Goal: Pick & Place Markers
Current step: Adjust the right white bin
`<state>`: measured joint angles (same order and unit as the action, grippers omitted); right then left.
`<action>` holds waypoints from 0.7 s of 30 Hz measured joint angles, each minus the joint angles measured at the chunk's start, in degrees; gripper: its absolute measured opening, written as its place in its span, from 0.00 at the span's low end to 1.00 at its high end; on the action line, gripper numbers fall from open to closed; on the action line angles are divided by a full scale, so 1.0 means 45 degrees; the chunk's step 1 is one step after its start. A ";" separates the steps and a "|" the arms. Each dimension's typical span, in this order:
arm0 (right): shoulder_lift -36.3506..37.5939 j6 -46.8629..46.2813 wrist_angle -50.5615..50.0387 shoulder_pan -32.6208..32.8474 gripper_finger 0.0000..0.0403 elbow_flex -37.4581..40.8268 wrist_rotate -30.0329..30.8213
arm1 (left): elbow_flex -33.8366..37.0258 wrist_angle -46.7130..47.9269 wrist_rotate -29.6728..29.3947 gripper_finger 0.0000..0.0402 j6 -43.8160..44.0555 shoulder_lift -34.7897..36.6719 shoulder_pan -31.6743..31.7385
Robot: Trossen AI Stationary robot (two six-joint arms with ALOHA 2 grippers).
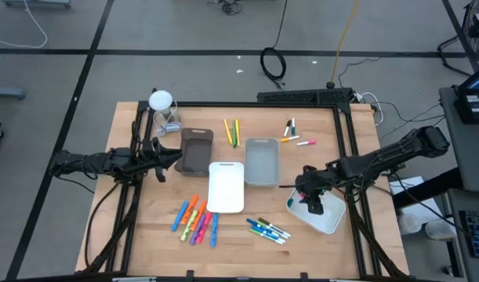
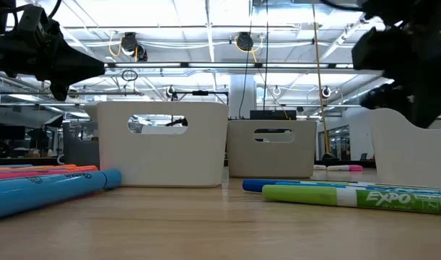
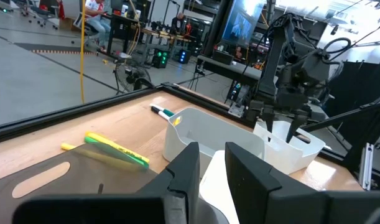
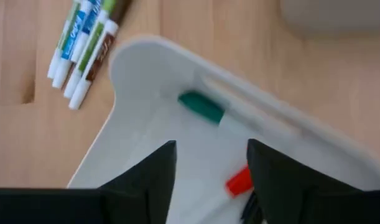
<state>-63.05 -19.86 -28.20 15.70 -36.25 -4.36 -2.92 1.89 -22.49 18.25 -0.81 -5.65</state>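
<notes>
Big open lab room with a grey floor marked by black tape lines (image 1: 223, 52), ceiling lights and desks with monitors behind. Light wooden table top (image 1: 153, 235) in a black metal frame.

Right gripper (image 1: 313, 205) hangs just above a white plastic tray (image 1: 333, 223) near the table's right edge, fingers spread apart, holding nothing. Directly below it, inside that tray, lie a green-capped marker (image 4: 203, 107) and a red-capped marker (image 4: 239, 182).

Left gripper (image 1: 175, 154) hovers at the left side beside a dark brown rectangular tray (image 1: 197, 152); its fingers stand close together with a narrow gap, and nothing shows between them.

Between the two grippers sit a flat white rectangular tray (image 1: 226, 186) and a grey plastic tray (image 1: 262, 162).

Markers on the wood: an orange, pink, blue and purple cluster (image 1: 197, 220) in front of the left gripper; a green and blue cluster (image 1: 268, 230) just left of the right gripper's tray; yellow and green markers (image 1: 232, 131) just right of the brown tray; a few mixed markers (image 1: 295, 133) behind the grey tray.

Clear cup-like item with white top (image 1: 161, 106) sits behind the left gripper at the table's back edge.
</notes>
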 joint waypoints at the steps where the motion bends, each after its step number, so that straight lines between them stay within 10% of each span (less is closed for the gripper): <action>1: 0.0004 0.0625 0.0135 0.0000 0.41 0.0000 0.0216 | 0.0000 0.0002 0.0001 0.20 0.0001 0.0001 0.0000; 9: -0.0919 0.4562 0.0811 0.0092 0.04 0.0000 0.0649 | 0.0000 0.0003 0.0000 0.20 -0.0002 -0.0002 -0.0001; 21: -0.2066 0.6615 0.2416 0.0097 0.00 0.0005 0.2667 | -0.0003 -0.0001 0.0001 0.20 -0.0002 -0.0001 0.0000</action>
<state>-72.34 9.90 -17.33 16.14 -36.23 7.65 -2.93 1.89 -22.48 18.24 -0.81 -5.65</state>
